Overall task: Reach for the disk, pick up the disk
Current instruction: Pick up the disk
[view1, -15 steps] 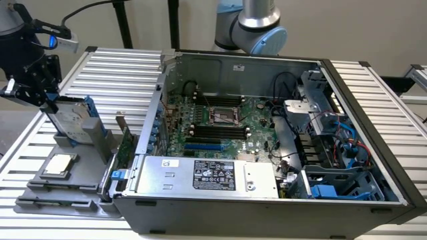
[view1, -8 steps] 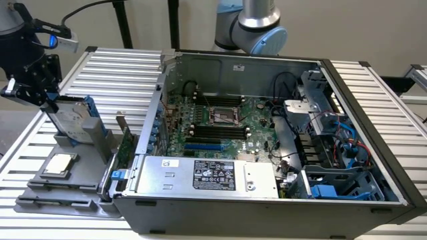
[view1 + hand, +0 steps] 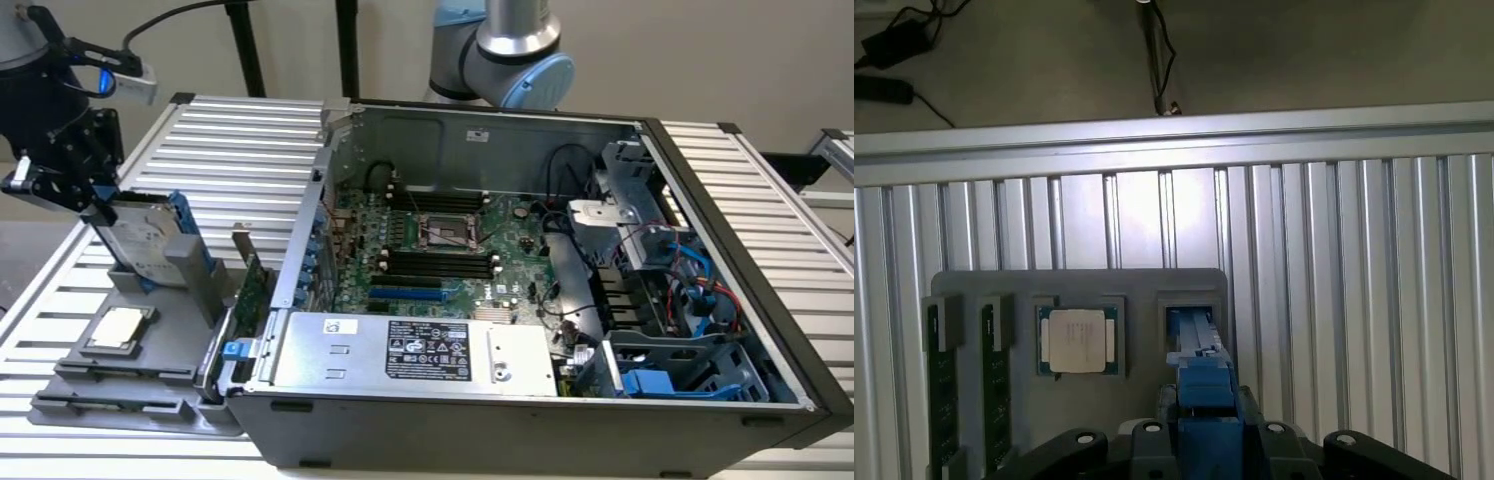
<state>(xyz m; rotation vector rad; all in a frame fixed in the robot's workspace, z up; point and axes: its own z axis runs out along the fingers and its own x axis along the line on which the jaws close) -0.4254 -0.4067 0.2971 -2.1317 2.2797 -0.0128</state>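
**Exterior and wrist views: gripper at the disk.** The black gripper (image 3: pixel 107 203) hangs at the exterior view's left, directly over the grey fixture tray (image 3: pixel 134 392), with its lower end against the top edge of the disk (image 3: pixel 139 235). The disk stands upright on edge in a slotted holder at the rear of that tray. Its silver face looks toward the exterior camera and its blue carrier (image 3: pixel 182 225) runs along the side nearer the computer case (image 3: pixel 694 190). In the wrist view the carrier's blue edge (image 3: pixel 1203 385) runs from the holder slot up into the gripper body. The gripper is clenched on the disk. The disk's base sits in the slot.

**Surroundings.**
- A square silver chip (image 3: pixel 118 328) lies flat in a recess of the tray, just beside the disk's holder.
- Two memory modules (image 3: pixel 942 395) lie in parallel slots beyond the chip.
- A green expansion card (image 3: pixel 251 290) stands upright between the disk and the open case, near both.
- Inside the case lie the motherboard (image 3: pixel 441 240) and a silver power supply (image 3: pixel 427 350) with a black label.
- The tray and case rest on a ribbed aluminium table (image 3: pixel 240 150).
- The arm's grey joint (image 3: pixel 514 50) rises behind the case.
- Cables (image 3: pixel 894 45) lie on the floor past the table edge.
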